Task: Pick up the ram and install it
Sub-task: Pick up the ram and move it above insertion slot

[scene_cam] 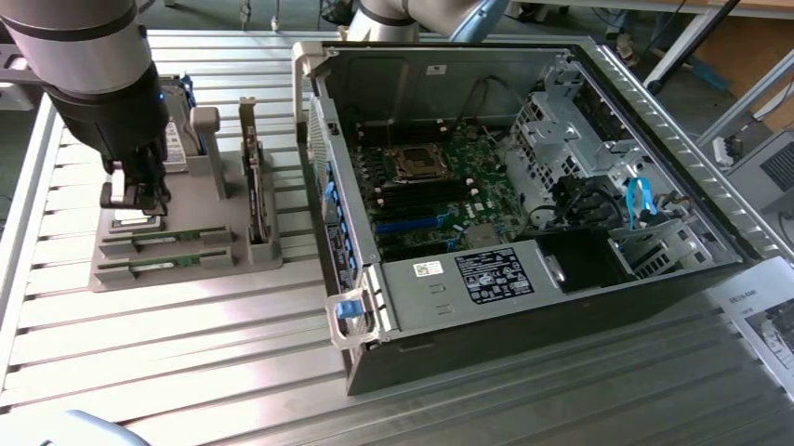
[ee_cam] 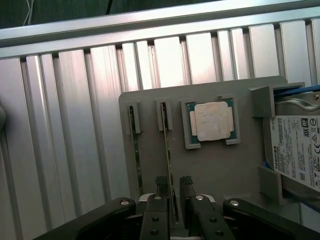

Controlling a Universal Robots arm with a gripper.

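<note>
Ribbed aluminium slats make up the bench [scene_cam: 186,353], which carries a grey holder [ee_cam: 220,170] on the exterior view's left and an open computer case [scene_cam: 496,307] on the exterior view's right, its motherboard [scene_cam: 459,186] exposed. The arm stands over the holder with the hand [ee_cam: 173,182] lowered over it. The ram [ee_cam: 169,145] sits on edge in a slot of the holder, and in the wrist view the hand's two fingers [ee_cam: 161,184] stand a little apart on either side of one end of the stick, with a gap showing on each side, so nothing is gripped. A twin stick [ee_cam: 135,150] rests in the parallel slot just beside it, away from the fingers. On the ram's other side lies a square silver-topped processor [ee_cam: 211,121] in its own recess, and beyond that a hard drive [ee_cam: 297,150] at the holder's edge. An expansion card [scene_cam: 255,186] stands upright in the holder, between the hand and the case.
</note>
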